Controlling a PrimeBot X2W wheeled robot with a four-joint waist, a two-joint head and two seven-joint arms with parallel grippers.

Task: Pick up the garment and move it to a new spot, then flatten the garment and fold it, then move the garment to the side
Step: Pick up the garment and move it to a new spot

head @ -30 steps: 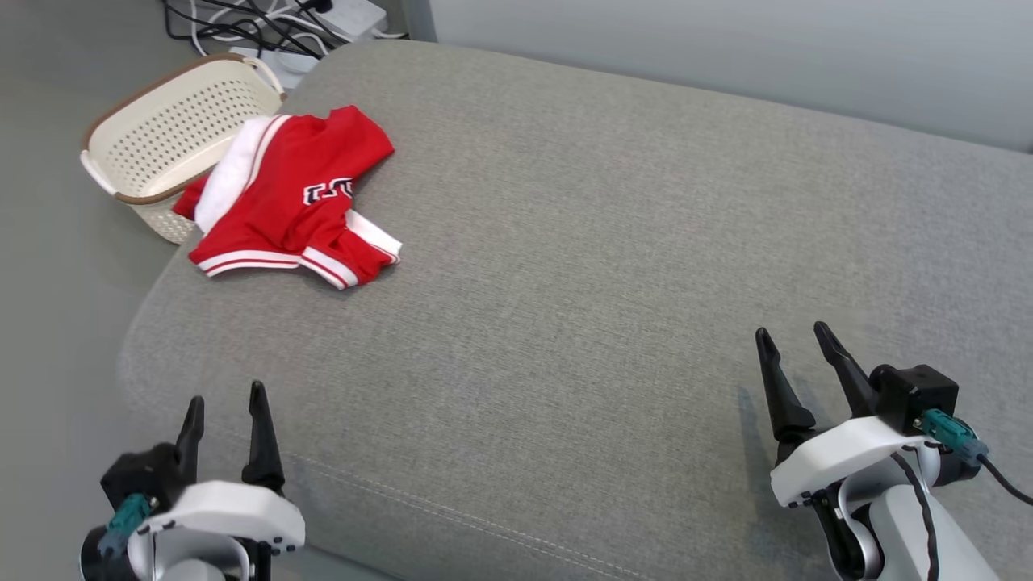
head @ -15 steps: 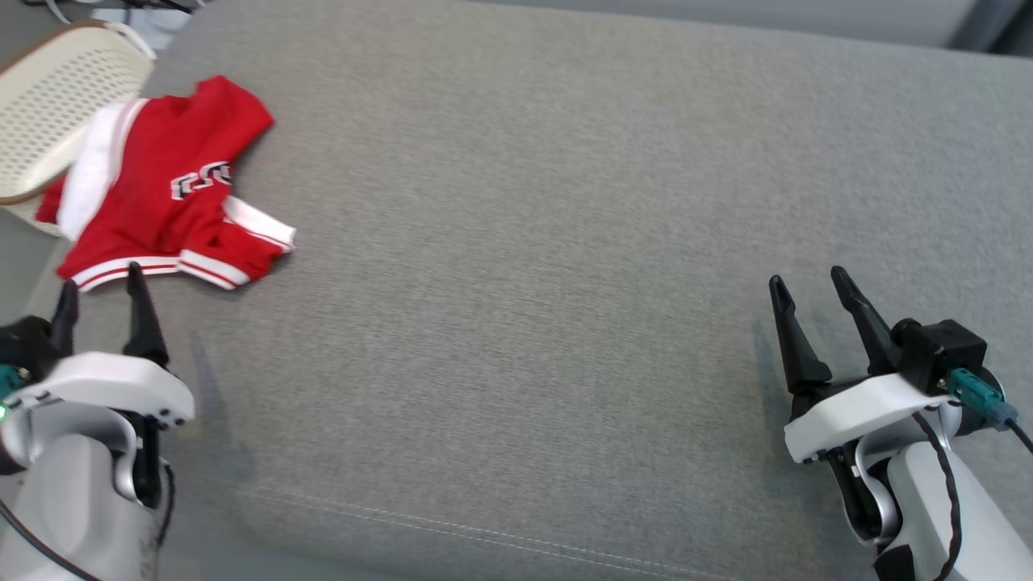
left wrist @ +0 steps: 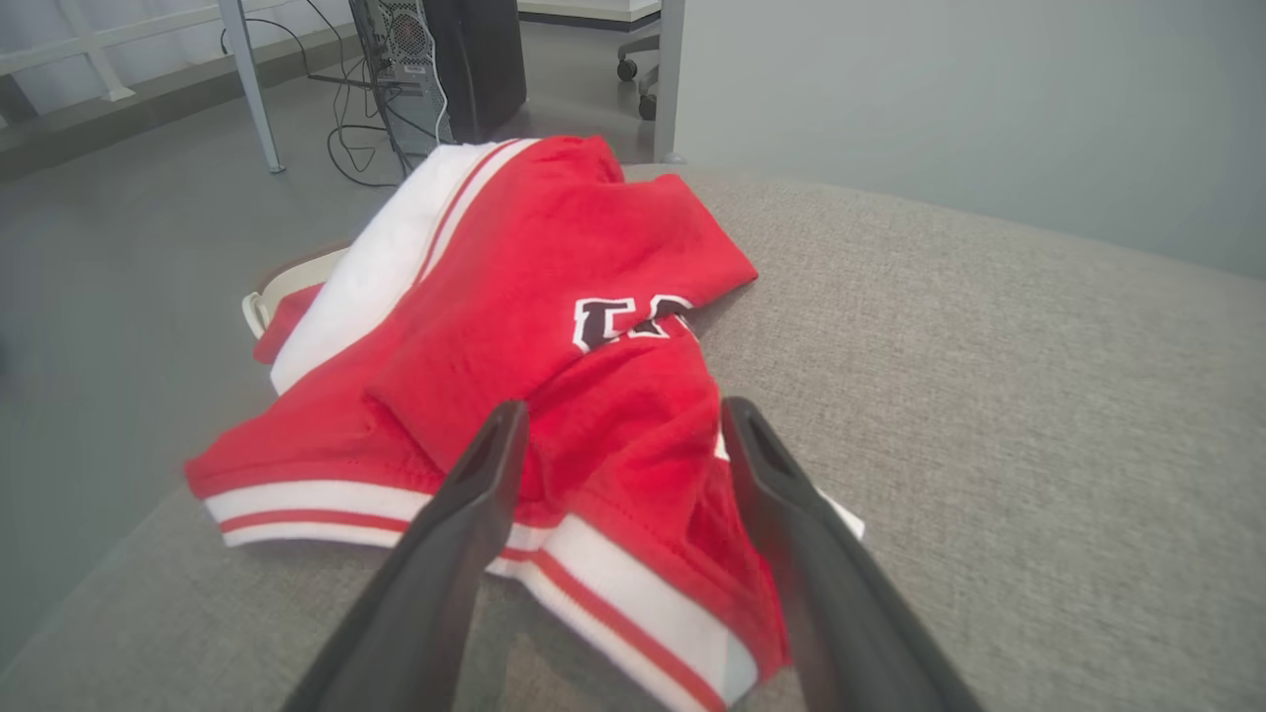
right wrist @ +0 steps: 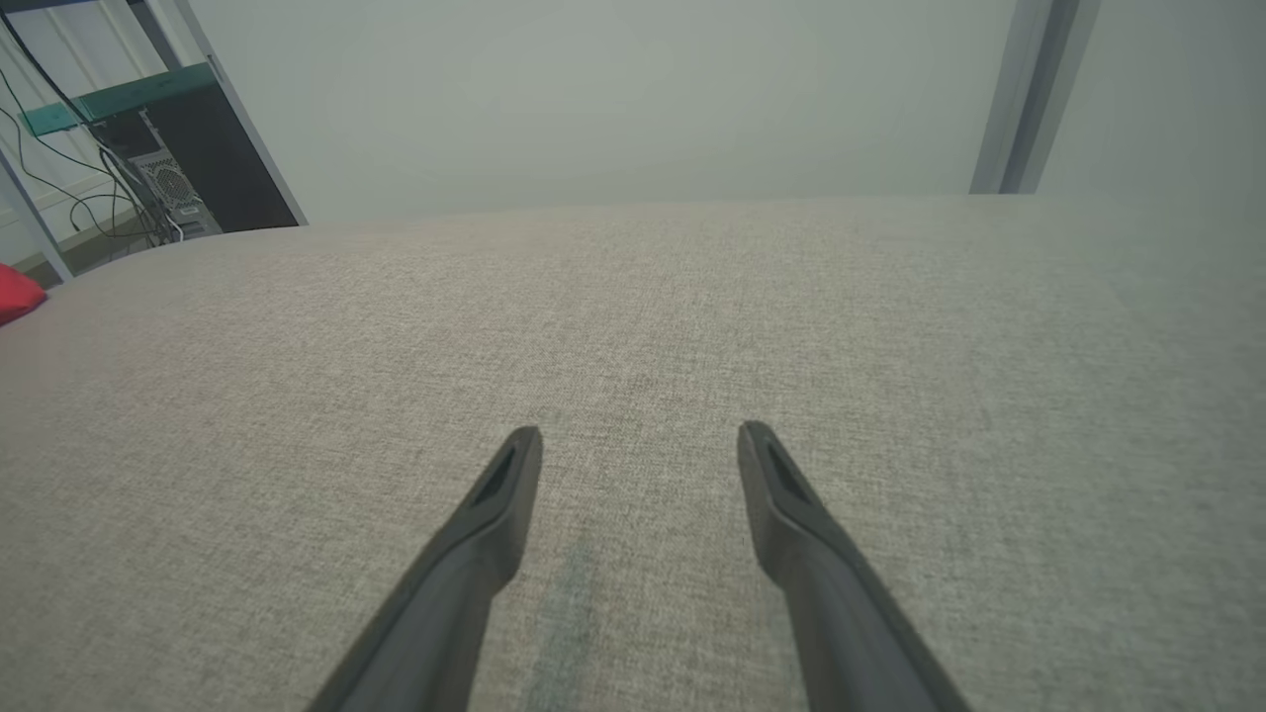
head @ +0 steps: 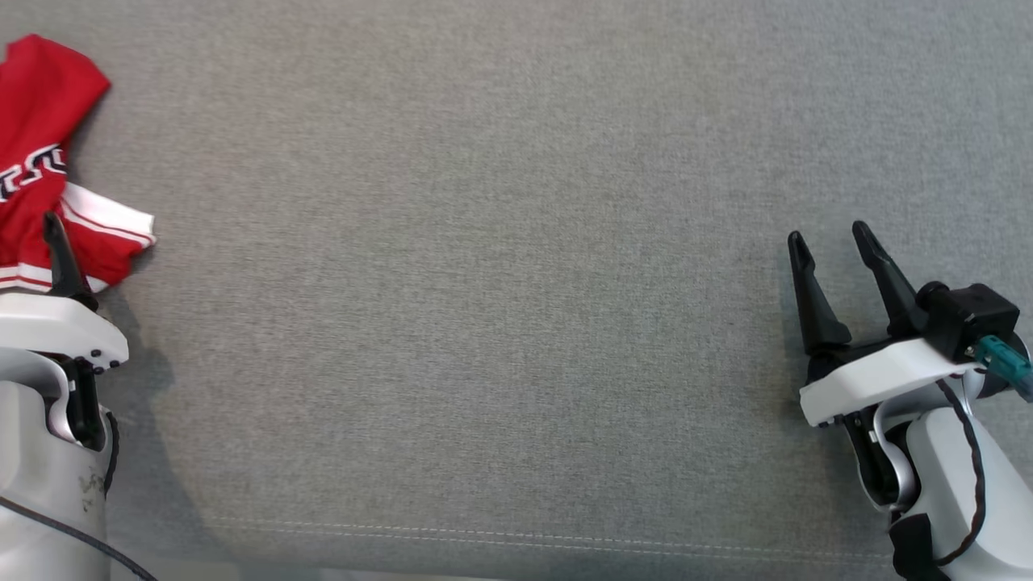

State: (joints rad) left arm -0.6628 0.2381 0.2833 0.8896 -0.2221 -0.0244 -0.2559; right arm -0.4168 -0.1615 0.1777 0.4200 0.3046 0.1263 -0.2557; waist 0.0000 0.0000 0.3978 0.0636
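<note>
Garment [head: 40, 161] on cushion [head: 484, 282], at 10 o'clock in head view. Left gripper [left wrist: 618, 420] at 8 o'clock, just before garment's near hem; contact unclear. Right gripper [head: 829, 231] at 4 o'clock over bare cushion, well apart from garment. Computer tower [left wrist: 435, 59] on floor behind garment, 11 o'clock in left wrist view.

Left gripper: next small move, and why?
Probably ease the left gripper forward and down until the striped hem of the red jersey sits between its fingers. The jaws stand open right at the hem, holding nothing, and the jersey lies crumpled on the grey cushion.
</note>
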